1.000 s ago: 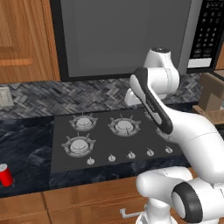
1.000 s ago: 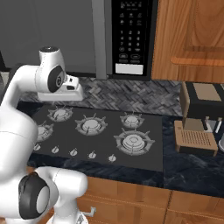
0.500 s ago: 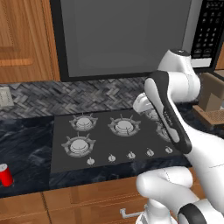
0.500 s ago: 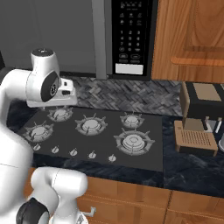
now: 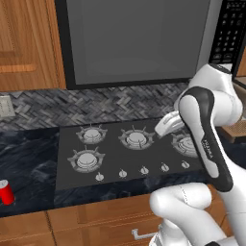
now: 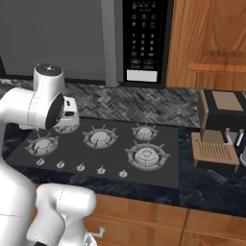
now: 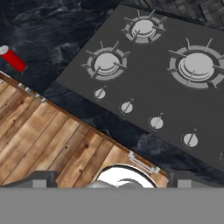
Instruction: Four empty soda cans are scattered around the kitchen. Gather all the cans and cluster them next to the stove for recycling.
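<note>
A red soda can [image 5: 6, 191] stands on the dark bench [image 5: 29, 163] well to the left of the stove [image 5: 129, 153], near the front edge. The end effector is open and empty above the stove

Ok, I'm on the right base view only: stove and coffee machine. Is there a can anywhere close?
Observer: Yes, one soda can is on the dark counter left of the stove, near the front edge.
Operator: Touching the stove?
Observer: No, clearly apart from it; it appears to stand upright.
Operator: Is the tool carrying anything?
Observer: No. The tool is open and empty; the hand view looks down on the knobs.
</note>
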